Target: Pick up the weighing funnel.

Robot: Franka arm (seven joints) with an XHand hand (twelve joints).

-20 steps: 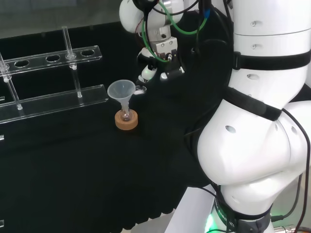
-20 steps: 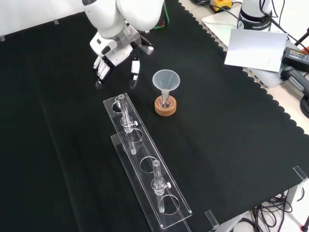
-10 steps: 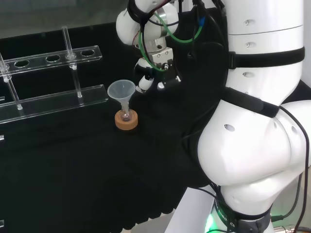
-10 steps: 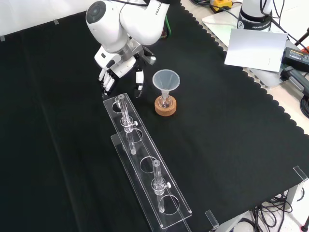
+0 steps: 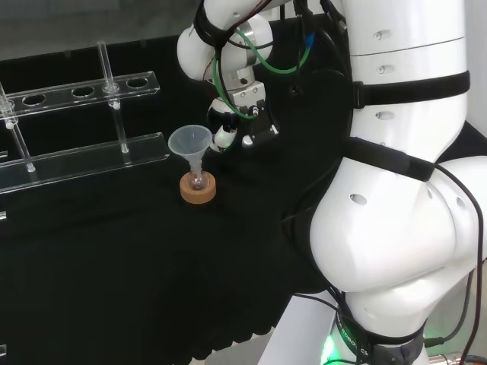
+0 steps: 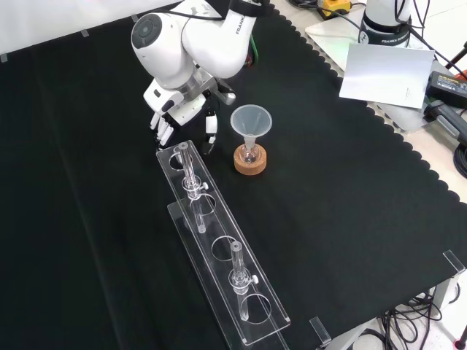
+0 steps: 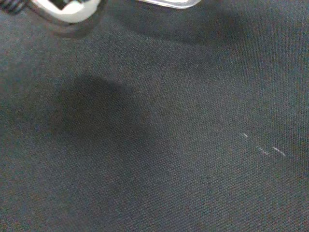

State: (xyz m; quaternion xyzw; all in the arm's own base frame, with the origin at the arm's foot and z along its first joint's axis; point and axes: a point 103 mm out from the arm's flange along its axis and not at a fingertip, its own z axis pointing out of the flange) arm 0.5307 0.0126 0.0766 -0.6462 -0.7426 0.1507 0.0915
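Held the hand [image 6: 181, 109] spread, gripping nothing, near the surface [image 6: 328, 219]. Judged light, slick, breakable: best pinched at the rim.

The weighing funnel [image 5: 217, 144], a small clear scoop-like piece with a short stem, was barely distinguishable. In the head view only a pale glint of it showed on the black cloth [image 5: 114, 251], just to the right of the big clear cone-shaped funnel's [image 5: 190, 141] rim and a little farther back. It sat low under the downward-pointing, spread fingers of the black and white hand [image 6: 181, 108]. Whether any finger touched it could not be told. Its stem direction and tilt could not be made out.
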